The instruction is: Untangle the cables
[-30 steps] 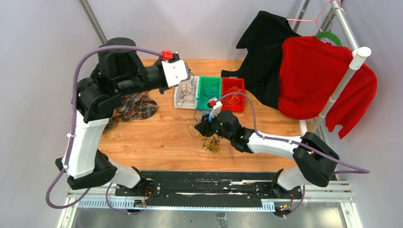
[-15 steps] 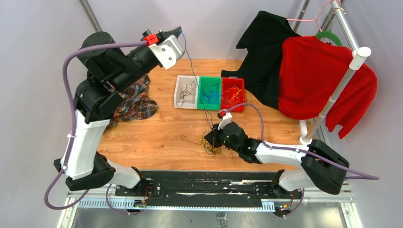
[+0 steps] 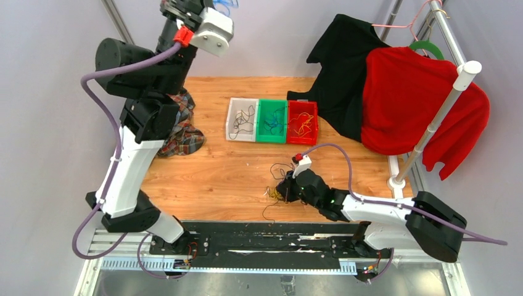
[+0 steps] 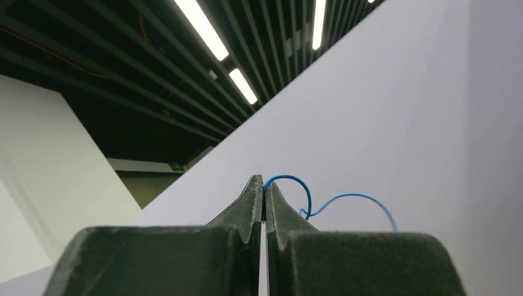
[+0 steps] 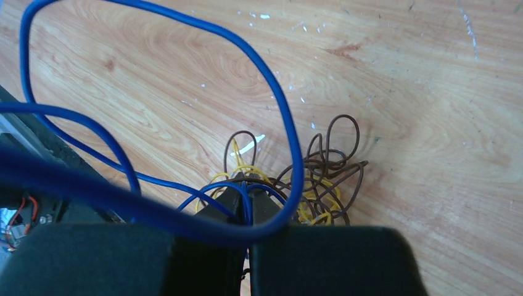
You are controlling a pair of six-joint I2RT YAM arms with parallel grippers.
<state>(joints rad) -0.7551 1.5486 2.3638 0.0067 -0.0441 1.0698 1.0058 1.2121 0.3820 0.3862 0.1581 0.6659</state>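
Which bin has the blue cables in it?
The green bin, the middle one, holds blue cables; the white bin left of it holds dark cables, the red bin yellow-orange cables.

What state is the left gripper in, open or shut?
Shut. In the left wrist view the fingertips of the left gripper meet, pinching a blue cable that loops out beside them.

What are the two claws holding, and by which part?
The left gripper pinches a blue cable at a curl; the right gripper pinches a blue strand at the tangle on the table.
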